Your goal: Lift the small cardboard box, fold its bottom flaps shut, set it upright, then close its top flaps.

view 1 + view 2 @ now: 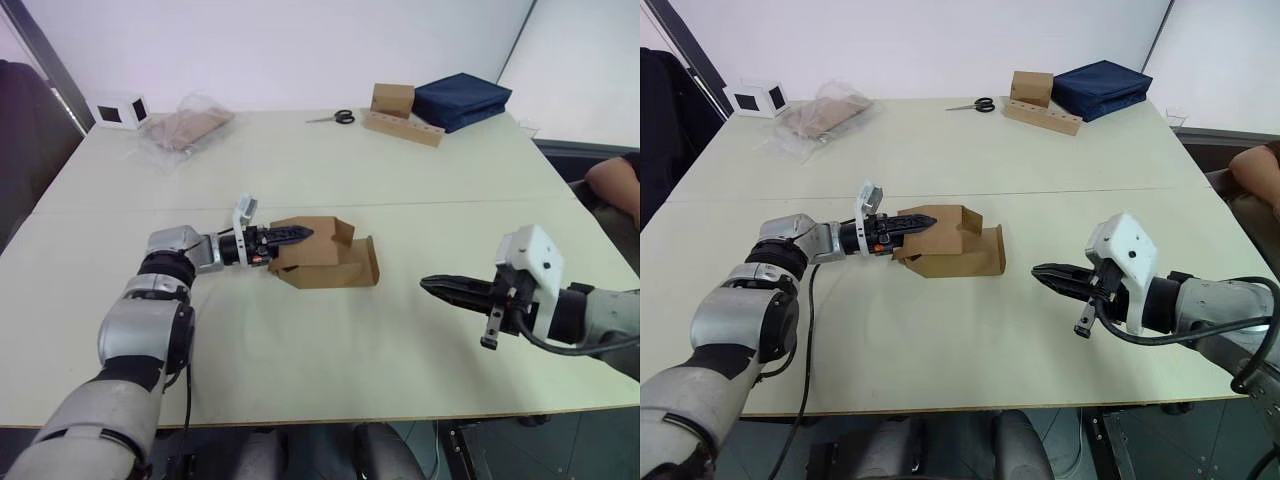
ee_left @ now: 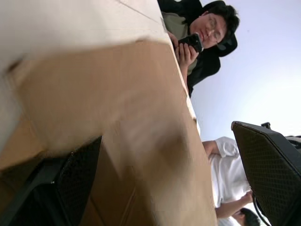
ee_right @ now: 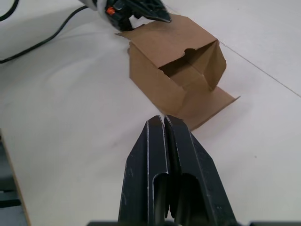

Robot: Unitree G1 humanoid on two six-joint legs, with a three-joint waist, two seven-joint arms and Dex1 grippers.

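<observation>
The small cardboard box (image 1: 325, 255) lies on its side in the middle of the table (image 1: 300, 180), its open end turned toward my right arm. One flap (image 3: 211, 106) rests flat on the table. My left gripper (image 1: 298, 235) reaches over the box's left upper edge. In the left wrist view its fingers (image 2: 270, 174) stand wide apart with the box's brown wall (image 2: 117, 108) between them, the far finger clear of the cardboard. My right gripper (image 1: 427, 284) hovers low over the table to the right of the box, shut and empty, pointing at the open end.
At the back of the table lie scissors (image 1: 335, 118), a brown box on a holed cardboard strip (image 1: 402, 118), a navy bag (image 1: 462, 98), a clear plastic bag of cardboard (image 1: 185, 125) and a small white box (image 1: 120, 110). A person's arm (image 1: 615, 180) shows at the right edge.
</observation>
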